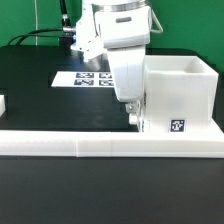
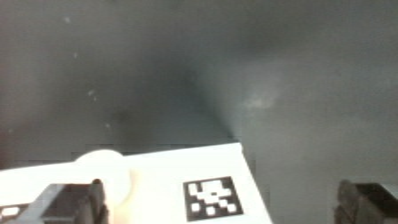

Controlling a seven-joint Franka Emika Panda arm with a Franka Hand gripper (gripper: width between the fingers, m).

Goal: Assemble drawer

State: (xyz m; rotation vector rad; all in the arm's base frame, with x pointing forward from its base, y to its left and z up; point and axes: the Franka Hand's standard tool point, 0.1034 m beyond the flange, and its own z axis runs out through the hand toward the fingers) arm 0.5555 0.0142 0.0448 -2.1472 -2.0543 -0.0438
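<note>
The large white hollow drawer shell (image 1: 183, 92) stands at the exterior view's right, against the long white rail (image 1: 110, 147), with a tag on its near face. My gripper (image 1: 133, 116) hangs low at the shell's left near corner. In the wrist view my gripper (image 2: 221, 205) is open, with its dark fingertips (image 2: 368, 201) wide apart. A white drawer part (image 2: 151, 175) with a square tag and a round knob-like bump lies between them. The right fingertip is clear of it. I cannot tell if the left one touches it.
The marker board (image 1: 84, 77) lies on the black table behind the arm. A small white piece (image 1: 3, 103) shows at the exterior view's left edge. A dark cable runs along the table's far side.
</note>
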